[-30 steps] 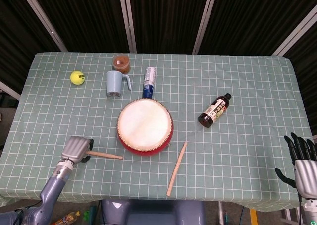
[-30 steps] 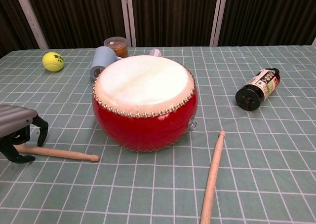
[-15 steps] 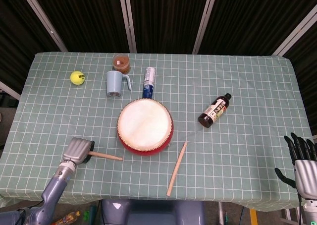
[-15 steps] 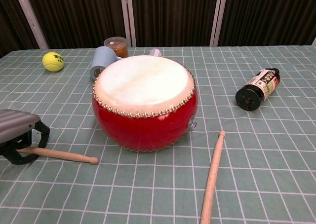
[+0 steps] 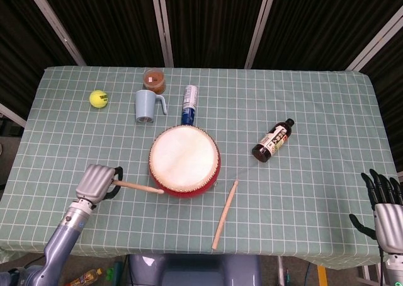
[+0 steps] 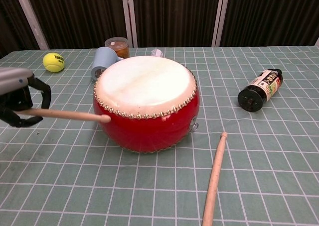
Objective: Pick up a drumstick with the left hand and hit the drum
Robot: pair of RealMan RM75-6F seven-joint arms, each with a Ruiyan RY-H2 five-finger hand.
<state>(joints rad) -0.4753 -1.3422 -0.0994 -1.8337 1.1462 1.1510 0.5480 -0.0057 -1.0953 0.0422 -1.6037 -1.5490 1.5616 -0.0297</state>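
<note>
**Wooden stick lifted at the drum's left side**

Green checked cloth (image 5: 315,97) covers the table to all four edges, with dark curtains behind the far edge. Open cloth lies along the near edge and across the right half, where, besides a drumstick, only a dark bottle (image 5: 272,141) lies on its side, well apart from the rest. The far left corner area is more crowded: a tennis ball (image 5: 97,98), a blue mug (image 5: 146,106), a brown-lidded jar (image 5: 154,80) and a can (image 5: 189,104) lying just behind the drum.

The red drum (image 6: 147,104) with its pale skin stands near the middle of the table. The left hand (image 6: 17,96), at the drum's left and near the front edge, has its fingers curled around the butt of a drumstick (image 6: 70,115). In the chest view the stick is off the cloth and roughly level, its rounded tip at the drum's left side just below the studded rim; whether it touches cannot be told. A second drumstick (image 5: 225,214) lies on the cloth to the drum's right front, apart from it.

The right hand (image 5: 381,201) hangs over the table's right front corner, fingers spread and holding nothing.
</note>
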